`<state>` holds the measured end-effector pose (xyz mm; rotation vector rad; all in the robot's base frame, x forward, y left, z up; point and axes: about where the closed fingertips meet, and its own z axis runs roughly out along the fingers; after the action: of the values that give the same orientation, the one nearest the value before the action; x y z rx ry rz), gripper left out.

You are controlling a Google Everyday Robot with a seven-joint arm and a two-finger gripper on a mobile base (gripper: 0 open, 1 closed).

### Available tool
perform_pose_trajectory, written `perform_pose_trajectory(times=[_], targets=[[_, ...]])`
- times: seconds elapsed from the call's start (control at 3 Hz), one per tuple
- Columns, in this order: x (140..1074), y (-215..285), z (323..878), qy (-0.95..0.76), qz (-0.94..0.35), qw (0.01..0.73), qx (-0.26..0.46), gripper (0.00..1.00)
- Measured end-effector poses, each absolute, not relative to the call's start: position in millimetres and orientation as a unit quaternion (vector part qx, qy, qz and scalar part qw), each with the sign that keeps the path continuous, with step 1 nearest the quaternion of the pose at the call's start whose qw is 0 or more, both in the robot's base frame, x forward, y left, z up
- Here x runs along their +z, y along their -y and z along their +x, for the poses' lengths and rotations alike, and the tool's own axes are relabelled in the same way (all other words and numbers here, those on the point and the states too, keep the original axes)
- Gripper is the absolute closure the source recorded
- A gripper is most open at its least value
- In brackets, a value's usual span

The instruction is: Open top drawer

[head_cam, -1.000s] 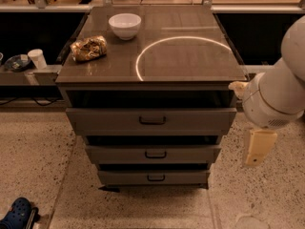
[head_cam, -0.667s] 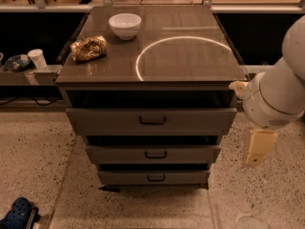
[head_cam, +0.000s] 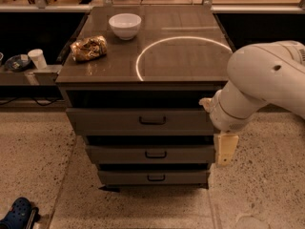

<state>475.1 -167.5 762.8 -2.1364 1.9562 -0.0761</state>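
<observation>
Camera view: the gripper (head_cam: 226, 149) is seen hanging point-down just off the cabinet's (head_cam: 119, 68) right side; spread or closed cannot be told. The top drawer (head_cam: 105, 122) lies up-left, its horizontal handle (head_cam: 152, 120) well apart, so a leftward, upward reach is called for.

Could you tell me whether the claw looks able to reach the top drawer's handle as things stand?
Probably yes: the claw hangs beside the cabinet, and nothing blocks the top drawer or its handle.
</observation>
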Motion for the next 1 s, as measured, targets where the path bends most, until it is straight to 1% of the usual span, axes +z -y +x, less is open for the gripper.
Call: perform_pose_trajectory(times=[0.33, 1.0], targets=[[717.7, 152.3, 510.3, -0.664, -0.737, 0.125, -0.009, 0.00], [660.5, 149.7, 564.6, -0.684, -0.718, 0.123, 0.020, 0.00]])
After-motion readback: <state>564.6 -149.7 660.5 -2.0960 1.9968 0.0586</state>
